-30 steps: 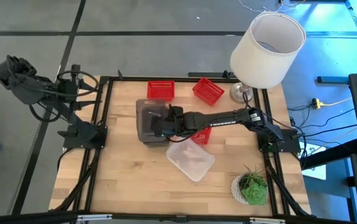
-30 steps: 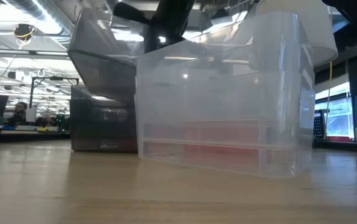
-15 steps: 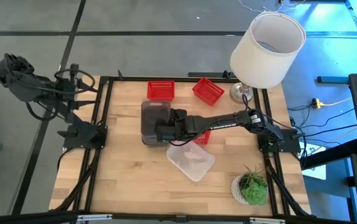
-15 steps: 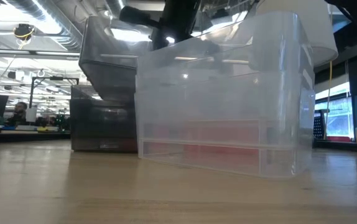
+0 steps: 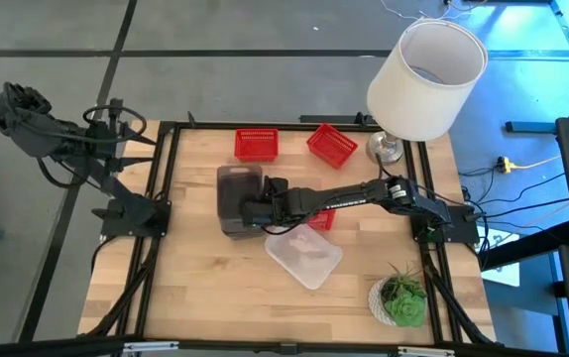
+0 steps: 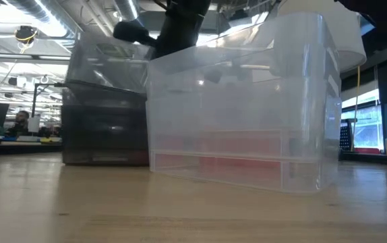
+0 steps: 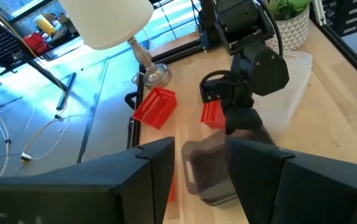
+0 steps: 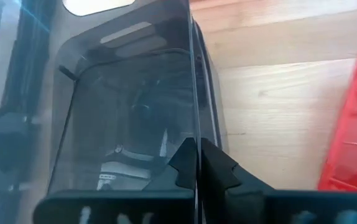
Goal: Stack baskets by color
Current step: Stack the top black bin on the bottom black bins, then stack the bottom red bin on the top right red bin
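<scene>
A smoky grey basket (image 5: 237, 196) sits nested in a second grey basket (image 6: 102, 135) at the table's middle left. My right gripper (image 5: 257, 210) is shut on the upper one's wall. Two red baskets (image 5: 256, 145) (image 5: 331, 145) stand at the far edge, and a third (image 5: 321, 218) lies partly under my right arm. A clear basket (image 5: 304, 256) rests on its bottom near the middle. My left gripper (image 5: 9, 101) is open and raised beyond the table's left edge. My right gripper pinches the upper grey basket's thin side wall (image 8: 194, 127) at its rim, on the side toward the table's right, one finger inside and one outside. The fingers slant down from the table's right. The basket sits about level inside the lower grey basket.
A large white lamp (image 5: 426, 77) stands at the far right corner and a small green plant (image 5: 401, 300) at the near right. The near left of the wooden table (image 5: 166, 288) is bare wood.
My right gripper has sunk with the grey basket. The basket was tilted and hanging above the other grey basket; it now sits level, down inside it.
</scene>
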Action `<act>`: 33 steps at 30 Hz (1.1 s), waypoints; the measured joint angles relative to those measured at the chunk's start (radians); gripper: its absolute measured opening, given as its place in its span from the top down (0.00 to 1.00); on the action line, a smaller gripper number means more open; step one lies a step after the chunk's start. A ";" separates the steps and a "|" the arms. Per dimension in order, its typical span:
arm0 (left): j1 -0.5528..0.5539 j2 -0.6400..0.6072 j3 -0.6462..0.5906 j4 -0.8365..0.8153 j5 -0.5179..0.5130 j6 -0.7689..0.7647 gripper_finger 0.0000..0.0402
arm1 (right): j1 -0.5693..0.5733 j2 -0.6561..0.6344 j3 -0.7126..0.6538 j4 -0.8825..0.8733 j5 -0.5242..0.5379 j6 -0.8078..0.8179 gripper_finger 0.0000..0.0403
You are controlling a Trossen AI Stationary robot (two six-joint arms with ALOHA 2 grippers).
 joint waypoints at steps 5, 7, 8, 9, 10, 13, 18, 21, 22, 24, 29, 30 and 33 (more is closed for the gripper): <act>0.000 -0.001 0.000 0.000 0.000 0.018 0.67 | 0.000 0.010 0.000 -0.004 -0.017 -0.009 0.97; 0.000 -0.001 0.000 0.000 0.000 0.018 0.67 | -0.003 0.010 0.001 -0.011 -0.021 -0.009 0.94; 0.000 -0.001 0.000 0.000 0.001 0.018 0.67 | -0.006 0.010 0.001 -0.021 -0.027 -0.008 0.92; 0.000 -0.001 0.000 0.000 0.002 0.018 0.67 | -0.009 0.010 0.000 -0.028 -0.032 -0.008 0.91; 0.000 -0.001 0.000 0.000 0.002 0.018 0.67 | -0.014 0.010 0.000 -0.028 -0.035 -0.008 0.90; 0.000 -0.001 0.000 0.000 0.002 0.018 0.67 | -0.028 0.010 0.000 -0.026 -0.061 -0.017 0.88; 0.000 -0.001 0.000 0.000 0.002 0.017 0.67 | -0.042 0.010 0.000 -0.016 -0.078 -0.081 0.86; 0.000 -0.001 0.000 0.000 0.002 0.018 0.67 | -0.052 0.005 0.011 -0.017 -0.089 -0.096 0.86; 0.000 -0.001 0.000 0.000 0.002 0.017 0.67 | -0.053 0.001 0.021 -0.019 -0.092 -0.125 0.86; 0.000 -0.002 0.000 0.000 0.002 0.014 0.67 | -0.053 -0.014 0.042 -0.026 -0.100 -0.202 0.86; 0.000 -0.012 0.000 0.000 0.002 0.009 0.67 | -0.049 -0.032 0.157 -0.127 -0.075 -0.404 0.86; 0.000 -0.017 0.000 0.000 0.003 0.008 0.67 | -0.046 -0.032 0.190 -0.154 -0.065 -0.453 0.86; 0.000 -0.021 0.000 0.000 0.003 -0.021 0.67 | -0.038 -0.052 0.245 -0.216 -0.058 -0.590 0.86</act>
